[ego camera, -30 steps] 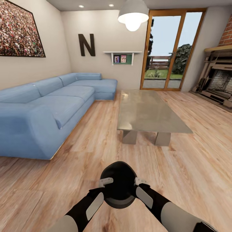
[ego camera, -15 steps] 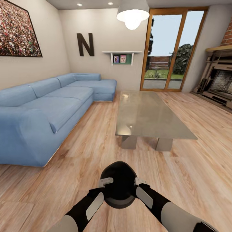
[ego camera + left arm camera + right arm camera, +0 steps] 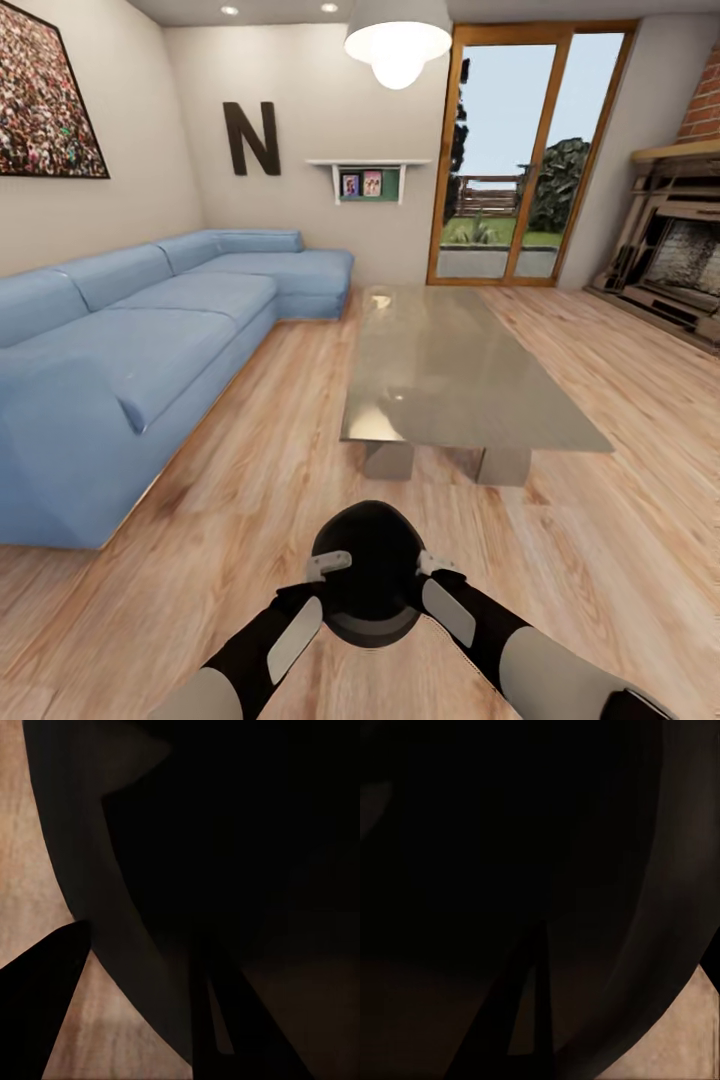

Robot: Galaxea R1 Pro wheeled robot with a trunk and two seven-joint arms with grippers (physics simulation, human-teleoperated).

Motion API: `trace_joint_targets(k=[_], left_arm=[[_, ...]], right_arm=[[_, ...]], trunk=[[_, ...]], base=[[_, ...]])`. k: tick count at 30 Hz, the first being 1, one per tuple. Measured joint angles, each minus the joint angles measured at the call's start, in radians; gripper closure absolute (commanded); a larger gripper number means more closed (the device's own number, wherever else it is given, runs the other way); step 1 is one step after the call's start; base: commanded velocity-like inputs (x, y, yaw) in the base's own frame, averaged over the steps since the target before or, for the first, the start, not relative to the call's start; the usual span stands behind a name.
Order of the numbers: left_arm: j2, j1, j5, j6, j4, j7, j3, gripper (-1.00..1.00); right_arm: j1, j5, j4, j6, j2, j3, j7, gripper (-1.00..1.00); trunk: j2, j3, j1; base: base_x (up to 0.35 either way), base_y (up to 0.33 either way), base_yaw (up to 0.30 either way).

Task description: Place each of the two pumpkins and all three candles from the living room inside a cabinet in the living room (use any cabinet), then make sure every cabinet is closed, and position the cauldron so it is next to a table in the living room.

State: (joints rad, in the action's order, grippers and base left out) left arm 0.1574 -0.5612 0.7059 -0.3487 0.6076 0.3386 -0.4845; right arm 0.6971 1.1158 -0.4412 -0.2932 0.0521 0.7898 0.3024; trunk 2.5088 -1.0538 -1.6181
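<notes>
1. Head view, item held: black round cauldron (image 3: 368,575), carried low in front of the trunk between both arms, above the wooden floor (image 3: 600,560).
2. Left end effector (image 3: 325,570): pressed against the cauldron's left side; finger spread cannot be told, since the dark body hides the tips. Left wrist view: dark curved cauldron wall (image 3: 225,870) close up, floor behind.
3. Right end effector (image 3: 432,568): pressed against the cauldron's right side; finger spread likewise cannot be told. Right wrist view: dark cauldron wall (image 3: 510,870) close up.
4. Surroundings: glass-topped low table (image 3: 450,370) ahead, near but apart from the cauldron; blue sofa (image 3: 140,340) to the left; fireplace (image 3: 680,260) far right.
5. Step in hand, judged: cauldron transport toward the table.
6. Next move, judged: roll forward until the cauldron is just beside the table's near edge, lower it to the floor, then part both arms evenly so it stays upright.
</notes>
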Motion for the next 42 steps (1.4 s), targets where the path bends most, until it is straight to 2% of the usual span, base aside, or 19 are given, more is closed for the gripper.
trace_joint_targets(k=[3, 6, 20, 31, 42], left_arm=[[0.003, 0.000, 0.001, 0.001, -0.005, 0.000, -0.002, 1.00], [0.000, 0.000, 0.002, 0.000, 0.000, 0.000, -0.001, 1.00], [-0.001, 0.000, 0.002, 0.000, 0.000, 0.000, 0.000, 1.00], [0.001, 0.000, 0.002, 0.002, -0.003, 0.000, -0.001, 1.00], [0.001, 0.000, 0.004, 0.002, -0.003, 0.000, -0.001, 1.00]], right_arm=[[0.000, 0.013, 0.000, 0.000, -0.003, 0.007, 0.001, 1.00], [0.000, 0.002, 0.000, 0.000, 0.000, 0.001, 0.001, 1.00], [0.000, 0.001, 0.000, 0.000, 0.001, 0.001, 0.001, 1.00], [0.000, 0.004, 0.000, 0.000, 0.000, 0.003, 0.001, 1.00], [0.000, 0.000, 0.000, -0.002, 0.000, 0.001, 0.001, 1.00]], trunk=[[0.000, 0.002, 0.000], [0.000, 0.002, 0.000], [0.000, 0.003, 0.000], [0.000, 0.004, 0.000], [0.002, -0.038, -0.005]], base=[[0.224, -0.072, -0.084], [0.224, -0.017, -0.018], [0.223, -0.005, -0.007], [0.025, -0.008, -0.027], [0.000, 0.000, 0.000]])
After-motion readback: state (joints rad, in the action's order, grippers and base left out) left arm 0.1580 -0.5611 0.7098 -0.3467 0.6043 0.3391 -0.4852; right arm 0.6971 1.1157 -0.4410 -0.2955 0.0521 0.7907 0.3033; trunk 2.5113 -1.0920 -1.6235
